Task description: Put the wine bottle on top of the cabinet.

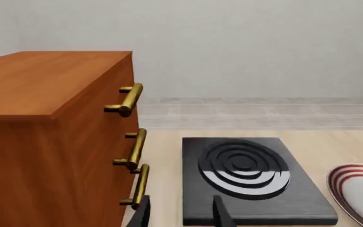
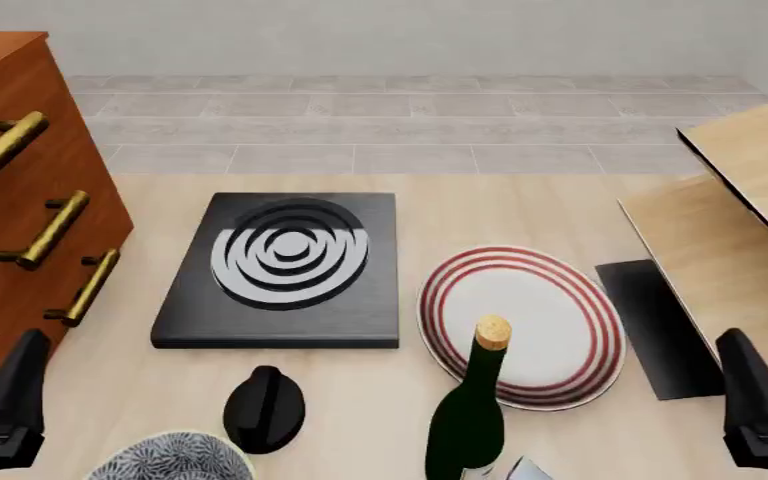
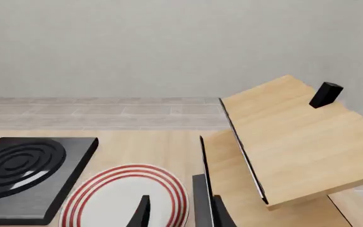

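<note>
wine bottle upright at near table edge, midway between both jaws, untouched, both sets parted, empty

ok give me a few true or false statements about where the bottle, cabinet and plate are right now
1. The wine bottle stands on top of the cabinet. False: it stands on the table, at the near edge of the striped plate.
2. The cabinet has three brass handles. True.
3. The left tool is shut on the bottle. False: it holds nothing and is well apart from the bottle, near the cabinet.
4. The bottle still has its cork in. True.
5. The black knob lies on the plate. False: it sits on the table, in front of the black burner plate.
</note>
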{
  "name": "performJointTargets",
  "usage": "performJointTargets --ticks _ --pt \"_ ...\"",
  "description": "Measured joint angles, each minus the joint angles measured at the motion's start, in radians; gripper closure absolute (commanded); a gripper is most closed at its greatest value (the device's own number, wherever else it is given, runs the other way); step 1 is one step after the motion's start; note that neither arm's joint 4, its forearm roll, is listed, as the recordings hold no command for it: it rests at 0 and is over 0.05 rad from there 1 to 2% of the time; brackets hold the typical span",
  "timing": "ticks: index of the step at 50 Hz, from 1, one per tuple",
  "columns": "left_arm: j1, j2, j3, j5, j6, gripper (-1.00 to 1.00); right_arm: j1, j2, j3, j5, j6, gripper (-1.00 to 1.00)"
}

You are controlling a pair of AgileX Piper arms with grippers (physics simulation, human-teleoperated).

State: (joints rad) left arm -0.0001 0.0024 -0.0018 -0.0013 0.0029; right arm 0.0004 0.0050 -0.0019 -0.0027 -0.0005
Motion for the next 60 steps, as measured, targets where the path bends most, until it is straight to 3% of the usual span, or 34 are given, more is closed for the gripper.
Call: performJointTargets --ticks 12,21,37,60 --pt "-0.005 0.001 -0.007 0.002 0.004 -1.0 0.0 0.006 -0.002 -0.003 0.002 -1.0" --pt "-0.045 0.001 -0.027 0.025 0.057 -1.0 0.0 0.007 -0.003 -0.003 0.004 -1.0" --pt "-0.238 0.038 -0.087 0.06 0.075 -1.0 -0.001 0.006 -0.003 -0.002 0.004 -1.0" --pt "-0.521 0.22 -0.169 -0.049 0.014 -1.0 -0.001 0.002 -0.005 0.003 0.003 -1.0"
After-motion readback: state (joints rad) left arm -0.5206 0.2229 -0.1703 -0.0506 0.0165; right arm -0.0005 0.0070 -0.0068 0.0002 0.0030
